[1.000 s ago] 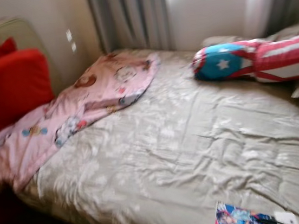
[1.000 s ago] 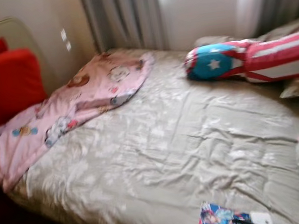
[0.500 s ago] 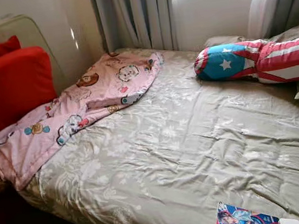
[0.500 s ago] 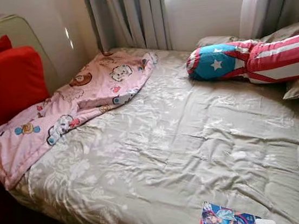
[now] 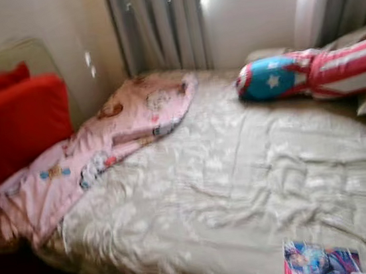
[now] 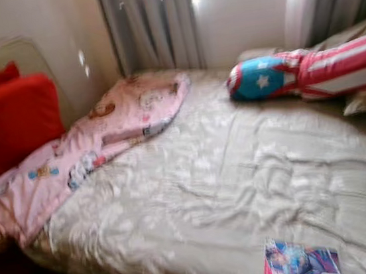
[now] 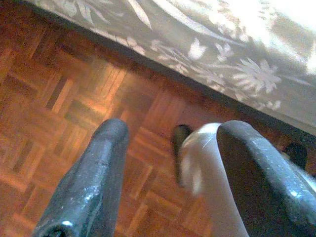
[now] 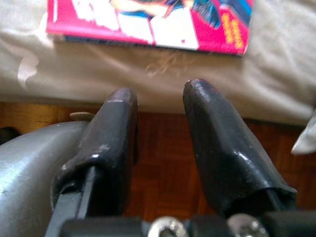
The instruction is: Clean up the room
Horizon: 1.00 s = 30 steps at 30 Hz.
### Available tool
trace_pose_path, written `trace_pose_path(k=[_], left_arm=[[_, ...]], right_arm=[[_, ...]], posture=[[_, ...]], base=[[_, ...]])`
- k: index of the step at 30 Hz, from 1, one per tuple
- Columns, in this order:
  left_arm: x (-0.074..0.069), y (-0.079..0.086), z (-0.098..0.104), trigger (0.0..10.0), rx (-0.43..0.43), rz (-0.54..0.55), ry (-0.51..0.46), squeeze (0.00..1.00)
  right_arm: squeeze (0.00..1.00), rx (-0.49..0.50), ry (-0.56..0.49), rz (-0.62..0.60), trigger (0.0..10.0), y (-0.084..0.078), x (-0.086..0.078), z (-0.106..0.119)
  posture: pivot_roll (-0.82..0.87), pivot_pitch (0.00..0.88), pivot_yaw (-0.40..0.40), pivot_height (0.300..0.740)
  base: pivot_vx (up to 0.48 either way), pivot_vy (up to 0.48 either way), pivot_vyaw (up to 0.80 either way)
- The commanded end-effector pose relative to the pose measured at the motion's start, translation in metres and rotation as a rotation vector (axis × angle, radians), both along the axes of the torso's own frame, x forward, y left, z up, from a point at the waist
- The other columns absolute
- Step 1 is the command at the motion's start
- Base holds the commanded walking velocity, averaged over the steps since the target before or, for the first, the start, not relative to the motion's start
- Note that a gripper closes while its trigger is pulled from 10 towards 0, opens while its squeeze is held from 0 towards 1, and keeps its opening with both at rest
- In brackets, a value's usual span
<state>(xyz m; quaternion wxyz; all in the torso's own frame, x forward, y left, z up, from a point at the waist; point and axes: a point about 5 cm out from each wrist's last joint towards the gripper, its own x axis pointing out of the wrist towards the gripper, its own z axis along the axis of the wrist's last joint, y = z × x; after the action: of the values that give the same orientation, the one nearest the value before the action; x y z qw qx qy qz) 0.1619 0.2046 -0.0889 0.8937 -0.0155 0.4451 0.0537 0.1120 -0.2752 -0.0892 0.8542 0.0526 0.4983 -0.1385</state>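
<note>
Parquet floor (image 7: 59,98) lies under both parted, empty grippers, left (image 7: 168,168) and right (image 8: 158,148), beside the grey floral-quilted bed (image 5: 240,170) bearing a pink comic book (image 5: 320,262), then pink cartoon blanket (image 5: 104,146), striped star bolster (image 5: 315,74)

On the bed (image 5: 240,170): blanket (image 5: 103,140) far left, bolster (image 5: 315,74) far right, book (image 5: 320,262) at the near right edge.
</note>
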Motion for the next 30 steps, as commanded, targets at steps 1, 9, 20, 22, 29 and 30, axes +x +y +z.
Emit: trace_pose_path(k=[1,9,20,22,29,30], left_arm=[[-0.0065,0.0078,-0.0015,10.0,0.018,0.006,0.024,0.0],[-0.007,0.0084,-0.0016,10.0,0.021,0.007,0.024,0.0],[-0.0065,0.0093,-0.0011,10.0,0.023,0.008,0.021,0.0],[-0.0068,0.0094,-0.0012,10.0,0.023,0.008,0.022,0.0],[-0.0087,0.0109,-0.0017,10.0,0.029,-0.002,0.029,0.0],[-0.0087,0.0111,-0.0017,10.0,0.03,-0.002,0.03,0.0]], right_arm=[[0.0,0.013,-0.025,-0.008,10.0,0.0044,0.0091,0.0011],[0.0,0.022,-0.032,-0.026,10.0,0.0039,0.0076,0.001],[0.0,0.029,-0.031,0.005,10.0,0.0063,0.008,0.0005],[0.0,0.03,-0.031,0.005,10.0,0.0065,0.0079,0.0004],[0.0,0.035,-0.035,-0.006,10.0,0.0077,0.007,-0.0002],[0.0,0.036,-0.036,-0.011,10.0,0.0079,0.0069,-0.0003]], posture=[[-0.1,0.014,0.038,0.74],[-0.1,0.014,0.039,0.74],[-0.09,0.031,0.038,0.74],[-0.09,0.028,0.04,0.74],[-0.1,0.018,0.041,0.74],[-0.1,0.016,0.041,0.74]], base=[[0.0,0.382,0.0],[0.0,0.385,-0.49],[0.0,0.387,0.0],[0.0,0.386,0.0],[0.0,0.387,0.0],[0.0,0.386,0.0]])
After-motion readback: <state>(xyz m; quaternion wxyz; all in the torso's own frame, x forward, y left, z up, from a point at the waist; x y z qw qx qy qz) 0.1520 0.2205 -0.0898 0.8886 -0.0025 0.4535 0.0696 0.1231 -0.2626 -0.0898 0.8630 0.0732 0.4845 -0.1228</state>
